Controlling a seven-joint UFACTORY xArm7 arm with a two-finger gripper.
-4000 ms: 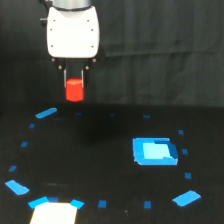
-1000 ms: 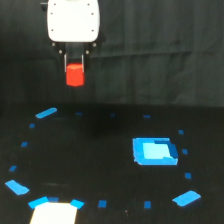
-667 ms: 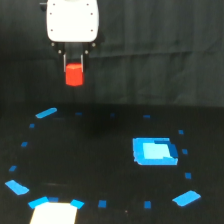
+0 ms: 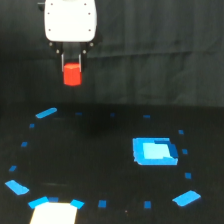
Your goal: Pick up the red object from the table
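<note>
Nearest the camera, at the bottom left of the frame, a white patch [image 4: 54, 212] lies on the table [image 4: 100, 165], flanked by blue tape marks. More small blue marks dot the black surface in a loose ring, with a larger slanted blue patch [image 4: 186, 198] at the lower right. In the middle right sits the blue square piece [image 4: 154, 151], flat on the table and well apart from everything the task concerns.

Farther back, in the upper left of the frame, the gripper [image 4: 73, 62] hangs below its white housing, well above the table. Its two dark fingers are clamped on the red object [image 4: 72, 74], which sits between them with its lower part showing beneath the tips. The block looks upright, its long axis running vertically in line with the fingers, directly under the tool rather than to either side.

With the block clear of the surface and no contact below it, the pick-up appears essentially done; what remains turns on the grip keeping the block centred beneath the fingers.
</note>
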